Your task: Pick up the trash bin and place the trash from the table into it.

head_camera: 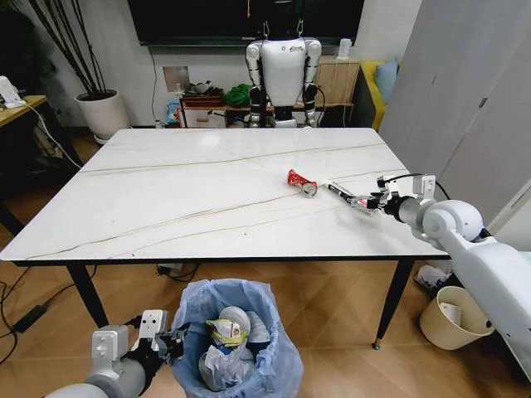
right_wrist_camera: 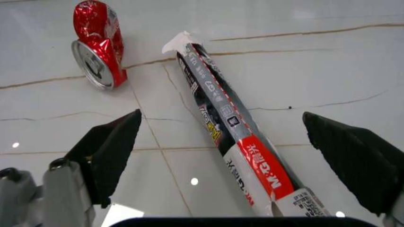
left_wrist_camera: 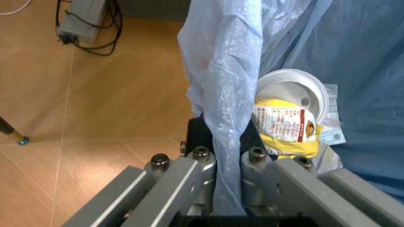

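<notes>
Right gripper (right_wrist_camera: 221, 156) sits low over the table (head_camera: 166, 191), fingers (right_wrist_camera: 110, 149) spread wide apart with nothing held. The stick wrapper (right_wrist_camera: 224, 127) lies flat between them, its long body running from the wrist camera out toward 11 o'clock, white torn end farthest off. In the head view the same gripper (head_camera: 371, 201) is at the table's right side, about 3 o'clock from the table centre, wrapper (head_camera: 342, 193) just in front of it.

Crushed can (right_wrist_camera: 96, 45) lies on its side near the wrapper's far end, at roughly 10 o'clock from it, apart, not touching. Head view shows the can (head_camera: 302, 183) just beside the wrapper.

Left gripper (left_wrist_camera: 227, 165) is clamped on the bag-lined rim of the trash bin (head_camera: 228, 340), held below the near table edge at 6 o'clock. Inside: yellow snack wrapper (left_wrist_camera: 284, 127), white lid (left_wrist_camera: 296, 92), tissues (head_camera: 220, 365).

Step in hand, by my read: picking the stick wrapper; most trash already binned, wrapper and can left. Next move calls for lowering and closing across the thin flat wrapper, pinching it without skidding on the glossy top or knocking the can.
</notes>
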Controlling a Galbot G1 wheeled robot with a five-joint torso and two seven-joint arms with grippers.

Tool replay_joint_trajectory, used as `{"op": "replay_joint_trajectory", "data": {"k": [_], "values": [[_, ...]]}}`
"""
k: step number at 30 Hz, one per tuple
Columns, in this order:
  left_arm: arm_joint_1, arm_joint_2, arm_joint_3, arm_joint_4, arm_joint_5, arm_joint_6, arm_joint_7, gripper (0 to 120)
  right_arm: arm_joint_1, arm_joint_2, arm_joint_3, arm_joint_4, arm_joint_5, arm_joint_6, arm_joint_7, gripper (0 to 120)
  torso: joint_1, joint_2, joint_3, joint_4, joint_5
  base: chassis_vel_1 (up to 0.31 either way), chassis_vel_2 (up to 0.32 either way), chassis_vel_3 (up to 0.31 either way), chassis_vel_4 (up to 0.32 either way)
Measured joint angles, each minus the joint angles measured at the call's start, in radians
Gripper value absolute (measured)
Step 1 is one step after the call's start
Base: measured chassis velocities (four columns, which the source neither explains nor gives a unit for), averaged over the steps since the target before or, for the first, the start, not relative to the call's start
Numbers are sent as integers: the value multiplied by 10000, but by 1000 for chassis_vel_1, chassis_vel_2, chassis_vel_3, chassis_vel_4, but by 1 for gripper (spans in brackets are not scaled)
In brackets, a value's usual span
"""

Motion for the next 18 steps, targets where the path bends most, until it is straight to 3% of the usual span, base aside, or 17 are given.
{"op": "replay_joint_trajectory", "data": {"k": [3, 18], "values": [[-19, 0, 0, 0, 0, 0, 0, 0, 8, 50, -37, -91, -26, 15, 1, 82, 0, 0, 0, 1, 1, 0, 0, 0, 0], [-111, 41, -5, 0, -39, 0, 15, 0, -46, 147, -125, -530, -322, 186, -110, 79, 0, 0, 0, 0, 1, 0, 0, 0, 0]]}}
